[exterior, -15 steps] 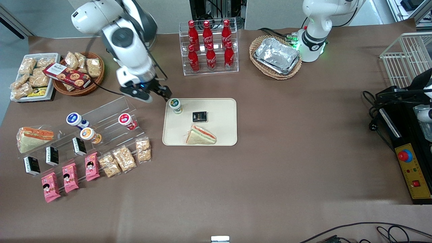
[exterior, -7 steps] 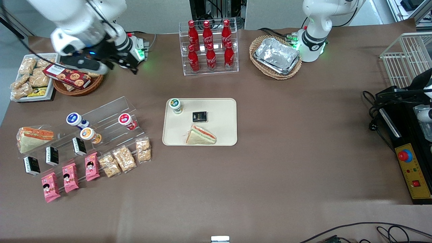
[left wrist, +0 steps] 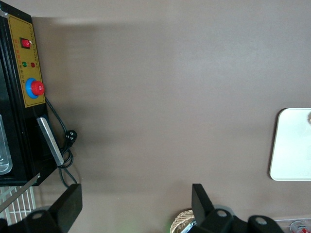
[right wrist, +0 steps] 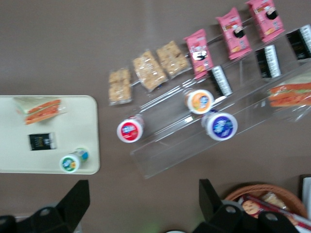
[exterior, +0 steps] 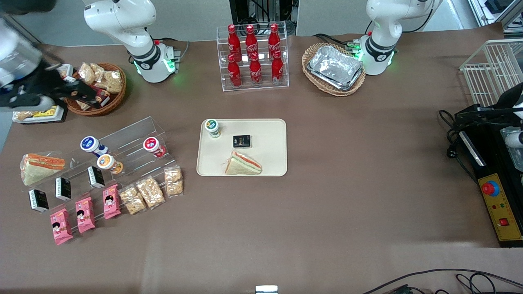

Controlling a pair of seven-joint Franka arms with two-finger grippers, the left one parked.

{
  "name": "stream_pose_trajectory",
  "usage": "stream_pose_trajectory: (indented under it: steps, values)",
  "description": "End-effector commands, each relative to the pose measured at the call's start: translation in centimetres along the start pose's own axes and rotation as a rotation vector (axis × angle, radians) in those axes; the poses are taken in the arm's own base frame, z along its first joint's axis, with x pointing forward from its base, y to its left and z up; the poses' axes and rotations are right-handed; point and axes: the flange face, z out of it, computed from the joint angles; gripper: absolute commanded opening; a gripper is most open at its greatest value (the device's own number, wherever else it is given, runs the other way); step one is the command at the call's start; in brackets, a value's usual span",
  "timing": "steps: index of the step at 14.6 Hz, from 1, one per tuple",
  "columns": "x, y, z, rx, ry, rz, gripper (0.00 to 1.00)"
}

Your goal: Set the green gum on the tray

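Observation:
The green gum (exterior: 212, 127), a small bottle with a white lid and green label, stands upright in a corner of the cream-beige tray (exterior: 269, 163). It also shows in the right wrist view (right wrist: 73, 161), on the tray (right wrist: 14, 150). My right gripper (exterior: 79, 94) is open and empty. It hangs blurred over the wicker snack basket (exterior: 96, 107) at the working arm's end of the table, well away from the tray. In the wrist view the gripper (right wrist: 144, 194) has its fingers (right wrist: 77, 196) spread wide with nothing between them.
A sandwich (exterior: 243, 164) and a small black box (exterior: 241, 141) lie on the tray. A clear stepped rack (exterior: 130, 134) holds blue-lidded (exterior: 90, 144), orange-lidded (exterior: 106, 162) and red-lidded (exterior: 151, 144) bottles. Snack packs lie nearer the camera. A cola rack (exterior: 253, 57) and a basket of foil trays (exterior: 335, 67) stand farther away.
My gripper has left the green gum on the tray and swung away toward the working arm's end of the table, over the snack basket. The gum has not moved.

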Motion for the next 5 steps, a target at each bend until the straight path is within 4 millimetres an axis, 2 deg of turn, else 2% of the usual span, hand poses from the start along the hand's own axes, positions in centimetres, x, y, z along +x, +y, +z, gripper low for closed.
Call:
stream_pose_trajectory:
  steps: [1,2,5]
  values:
    - [3.7,4.9,-0.1,0.018,0.021,0.026,1.00]
    - [4.6,6.0,-0.1,0.010,0.019,0.041,1.00]
    - [6.2,5.4,0.6,-0.027,0.001,0.027,1.00]
